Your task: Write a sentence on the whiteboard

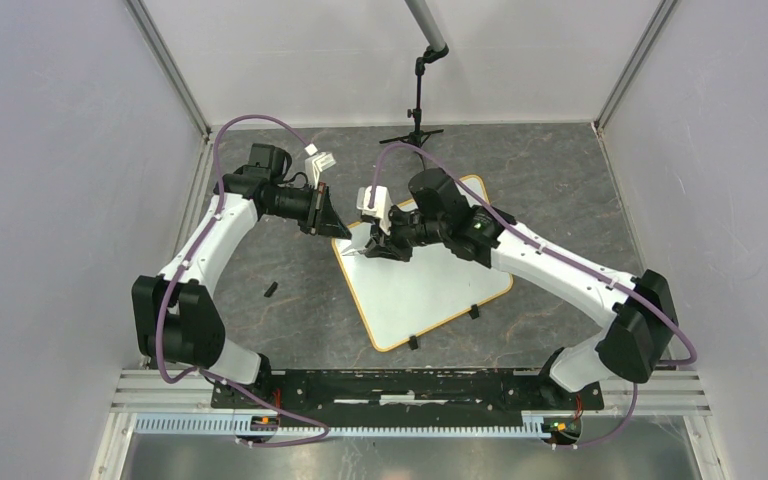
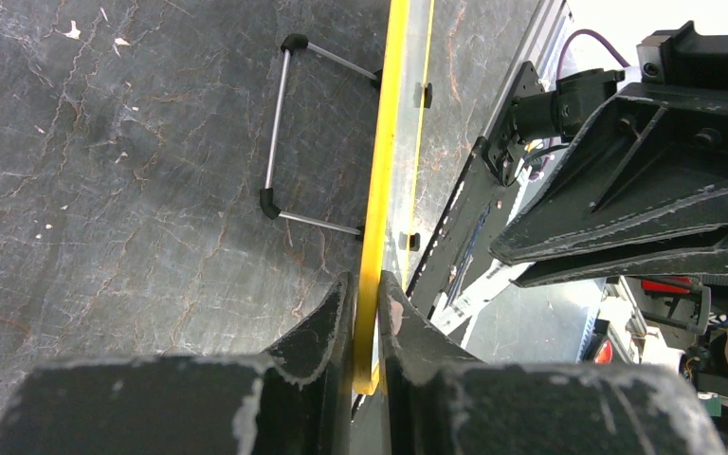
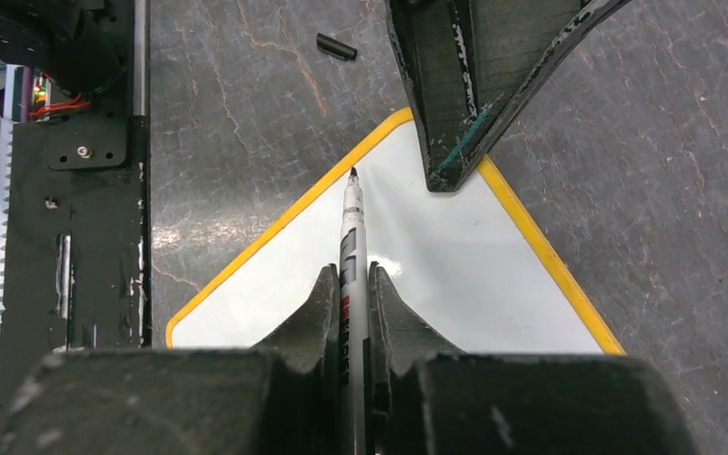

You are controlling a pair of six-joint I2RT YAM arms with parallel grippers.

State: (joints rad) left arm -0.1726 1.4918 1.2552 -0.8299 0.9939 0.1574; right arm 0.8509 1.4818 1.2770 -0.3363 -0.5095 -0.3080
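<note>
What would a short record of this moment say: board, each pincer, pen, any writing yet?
board: whiteboard with a yellow rim, on the dark tabletop between the arms
left pincer: closed on the whiteboard's rim near its left corner
right pincer: closed on a marker, uncapped tip pointing over that same corner
tip contact: cannot tell
writing: none visible on the white surface
loose item: small black piece left of the board, possibly the cap

Left jaws on the whiteboard [image 1: 430, 290] corner crowd the marker [image 3: 353, 227].
</note>
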